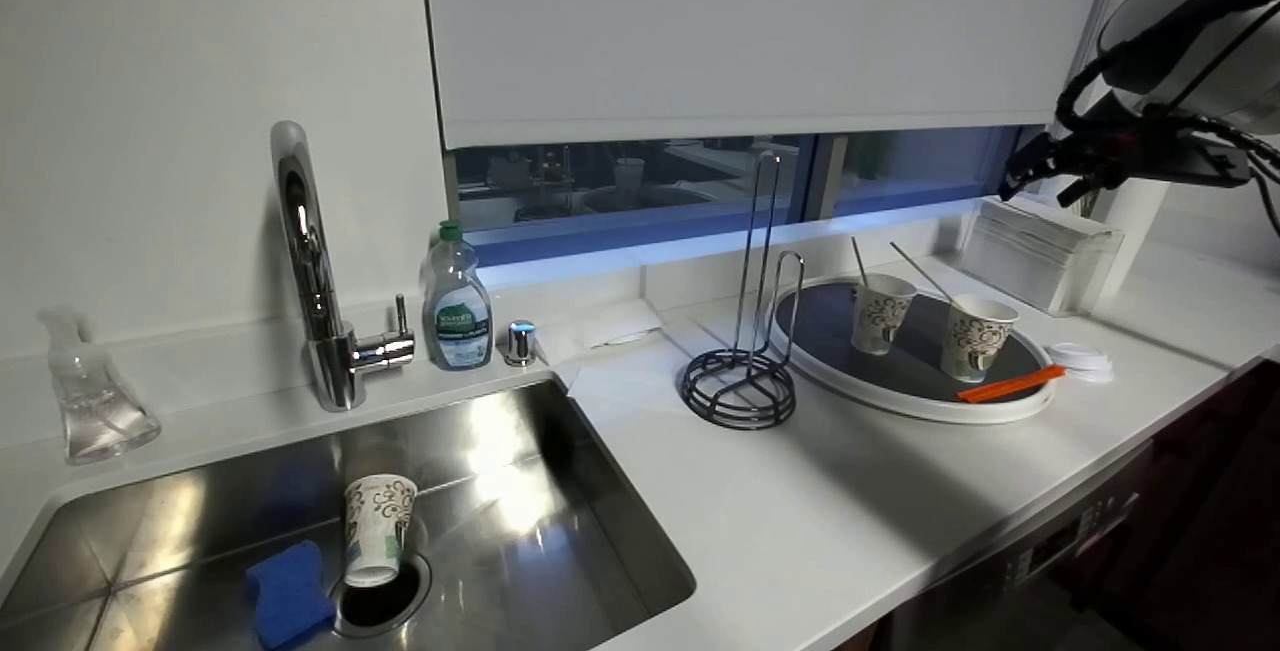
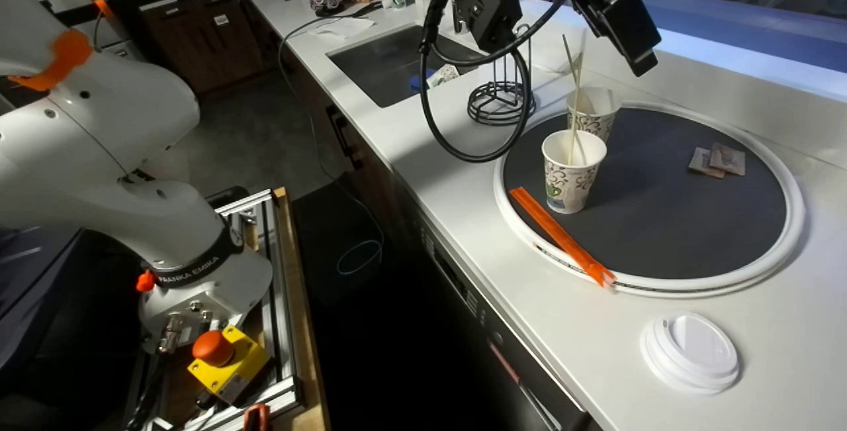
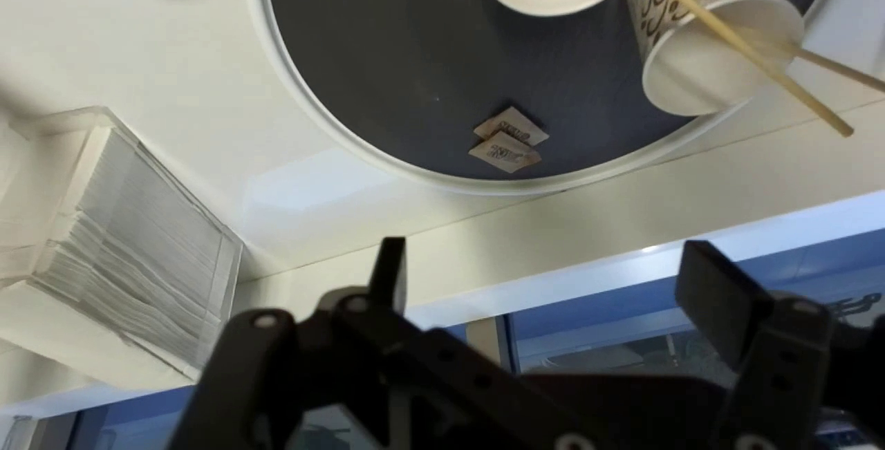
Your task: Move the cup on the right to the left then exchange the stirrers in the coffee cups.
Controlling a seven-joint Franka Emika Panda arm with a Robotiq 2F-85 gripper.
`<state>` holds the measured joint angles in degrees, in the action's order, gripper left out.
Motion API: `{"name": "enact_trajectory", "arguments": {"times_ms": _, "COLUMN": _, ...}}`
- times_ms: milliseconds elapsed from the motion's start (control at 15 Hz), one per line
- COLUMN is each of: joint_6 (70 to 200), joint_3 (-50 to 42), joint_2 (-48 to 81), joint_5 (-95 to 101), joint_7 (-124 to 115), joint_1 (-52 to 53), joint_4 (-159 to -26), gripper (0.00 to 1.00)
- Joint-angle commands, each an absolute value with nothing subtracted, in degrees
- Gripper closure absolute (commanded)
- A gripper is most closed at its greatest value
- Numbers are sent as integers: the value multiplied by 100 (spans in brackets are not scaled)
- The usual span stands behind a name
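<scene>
On a round tray [image 2: 668, 226], set on the white surface [image 1: 700, 531], a paper cup [image 1: 881, 317] is stood upright near the wire stand [image 1: 752, 371]. A second paper cup [image 2: 568, 186] is stood upright close by, just beside an orange strip [image 2: 556, 232] that is laid across the tray's rim. A thin stick [image 1: 859, 262] is leaned in the cup nearer the stand, and a second stick [image 1: 922, 272] in the cup by the strip; in the wrist view the two are seen to cross. The hand [image 3: 543, 263] is held in the air, well apart from both cups, with its fingers [image 3: 719, 291] spread wide. Two small packets [image 2: 718, 159] are laid overlapping on the tray. White lids [image 2: 691, 351] and a napkin holder [image 3: 138, 242] are placed near it. In the sink [image 1: 540, 571], a third cup [image 1: 380, 521] is laid on its side beside a blue sponge [image 1: 285, 591]. By the tap [image 1: 318, 281], a bottle of dish soap [image 1: 460, 321] is stood upright.
</scene>
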<state>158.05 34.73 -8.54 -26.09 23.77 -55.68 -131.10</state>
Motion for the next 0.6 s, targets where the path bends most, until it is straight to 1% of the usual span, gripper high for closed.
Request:
{"name": "enact_trajectory", "arguments": {"times_ms": 0, "joint_6": 15231, "joint_3": 1912, "joint_2": -768, "joint_5": -1937, "joint_7": 2061, "joint_1": -4070, "joint_4": -12992, "gripper": 0}}
{"name": "enact_trajectory", "arguments": {"times_ms": 133, "joint_6": 14922, "joint_3": 1058, "joint_2": -757, "joint_5": -1716, "joint_7": 1960, "joint_1": -3225, "joint_4": -12932, "gripper": 0}}
{"name": "enact_trajectory", "arguments": {"times_ms": 267, "joint_6": 14698, "joint_3": 413, "joint_2": -768, "joint_5": -1570, "joint_7": 1868, "joint_1": -2553, "joint_4": -12896, "gripper": 0}}
{"name": "enact_trajectory", "arguments": {"times_ms": 533, "joint_6": 14359, "joint_3": -359, "joint_2": -817, "joint_5": -1404, "joint_7": 1762, "joint_1": -1687, "joint_4": -12857, "gripper": 0}}
